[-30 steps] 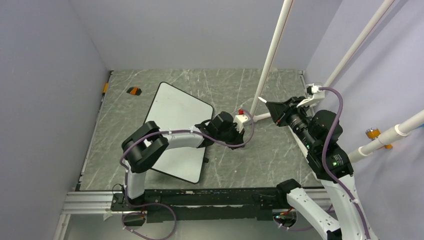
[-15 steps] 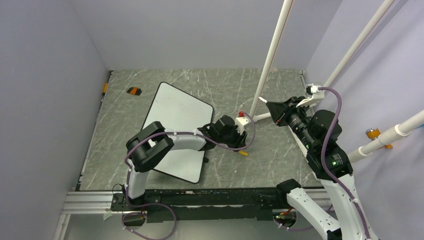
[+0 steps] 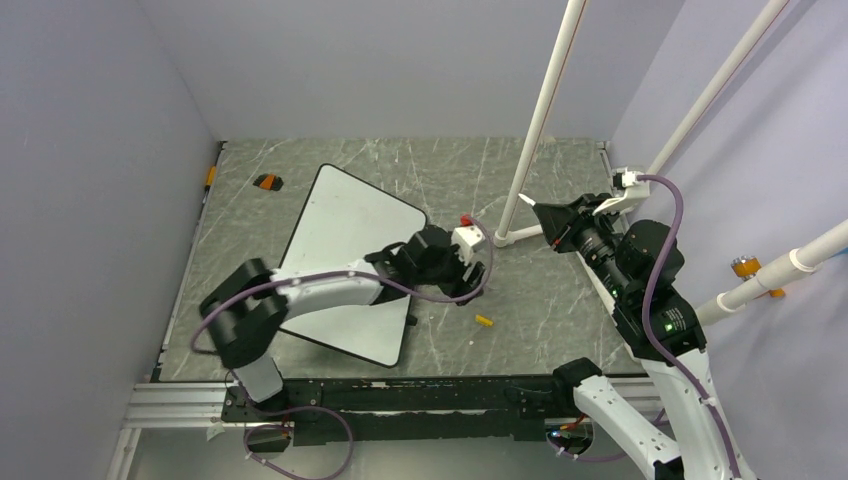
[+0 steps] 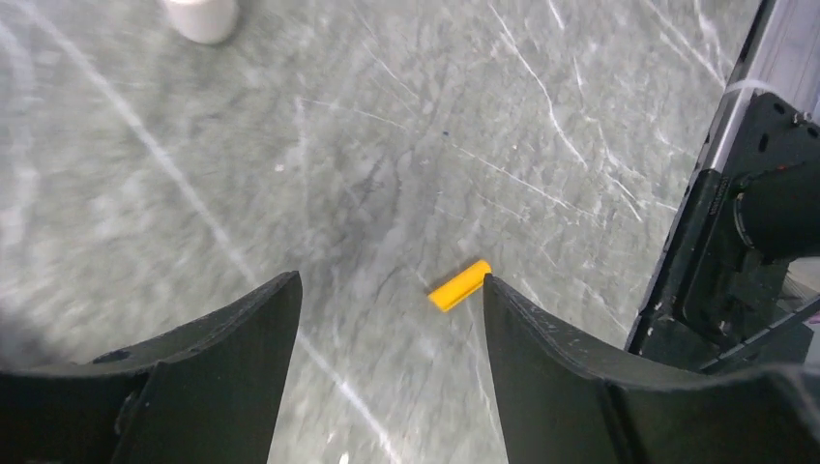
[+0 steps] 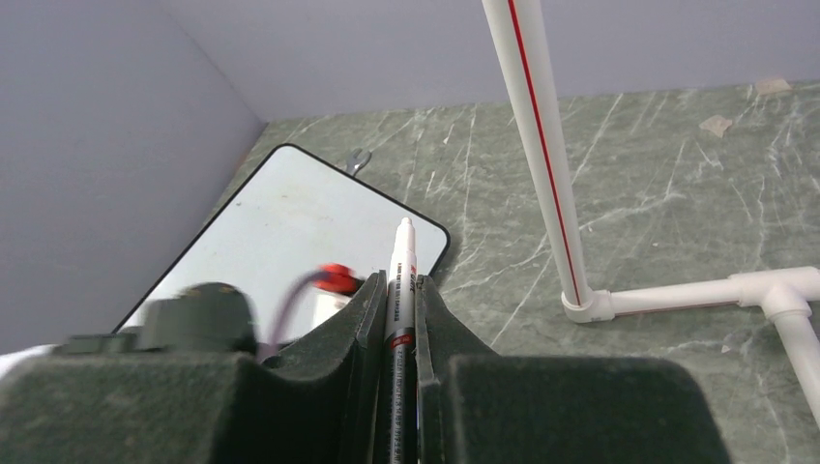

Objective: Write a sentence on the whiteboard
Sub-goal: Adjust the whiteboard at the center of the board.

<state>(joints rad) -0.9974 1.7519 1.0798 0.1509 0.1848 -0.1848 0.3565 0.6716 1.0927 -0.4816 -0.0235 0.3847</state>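
Whiteboard (image 3: pixel 345 220): lies flat on table (image 3: pixel 545 305), left of centre; long axis near-to-far, far end canted right. Left gripper (image 4: pixel 387 280): gapes wide, empty, near small orange piece (image 4: pixel 460 285) on table right of board. Right gripper (image 5: pixel 400 286): clamps marker (image 5: pixel 403 242), tip pointing toward board.

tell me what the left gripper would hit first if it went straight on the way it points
Probably the grey table top, beside the yellow cap lying there. The open left gripper looks down at both; depth is unclear, so a finger might clip the cap first.
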